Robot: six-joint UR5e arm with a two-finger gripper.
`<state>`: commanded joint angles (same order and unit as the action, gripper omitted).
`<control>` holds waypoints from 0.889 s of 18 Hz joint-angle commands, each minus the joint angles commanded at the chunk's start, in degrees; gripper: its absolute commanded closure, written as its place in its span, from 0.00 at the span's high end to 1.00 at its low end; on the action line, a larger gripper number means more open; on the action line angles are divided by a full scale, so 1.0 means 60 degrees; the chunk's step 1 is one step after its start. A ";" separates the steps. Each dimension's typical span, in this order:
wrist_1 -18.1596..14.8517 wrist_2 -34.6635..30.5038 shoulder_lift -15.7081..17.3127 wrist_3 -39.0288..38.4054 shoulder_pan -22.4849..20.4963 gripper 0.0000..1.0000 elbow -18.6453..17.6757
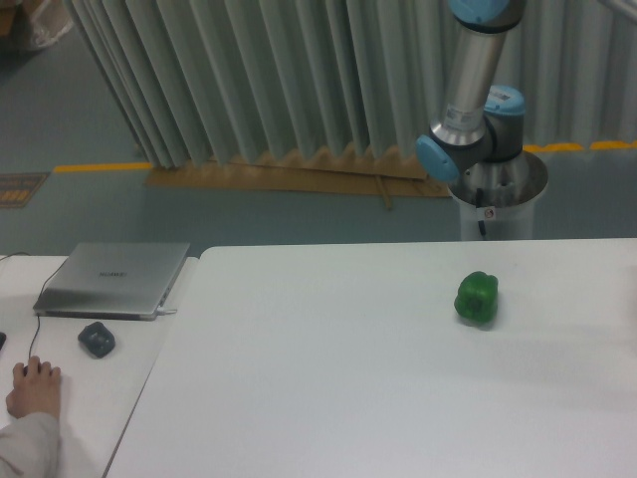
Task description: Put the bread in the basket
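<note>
The bread and the basket are out of view. My gripper is not in view either; only the arm's silver tube and blue joints (468, 100) show above its round base behind the table's far right edge. A glossy green pepper (477, 298) sits alone on the white table (328, 378), right of centre.
On the side desk at the left lie a closed silver laptop (112, 280) and a dark mouse-like object (97, 340). A person's hand (34, 387) rests at the lower left. Pleated curtains hang behind the table.
</note>
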<state>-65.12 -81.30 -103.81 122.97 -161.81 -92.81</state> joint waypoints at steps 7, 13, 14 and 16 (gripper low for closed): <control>-0.0133 -0.0088 0.0162 -0.1129 0.0909 1.00 -0.0074; -0.0148 -0.0117 0.0279 -0.1071 0.0909 1.00 -0.0250; -0.0162 -0.0117 0.0323 -0.1071 0.0909 1.00 -0.0265; -0.0162 -0.0161 0.0338 -0.1071 0.0909 1.00 -0.0294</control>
<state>-66.09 -82.26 -101.78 116.54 -156.36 -94.57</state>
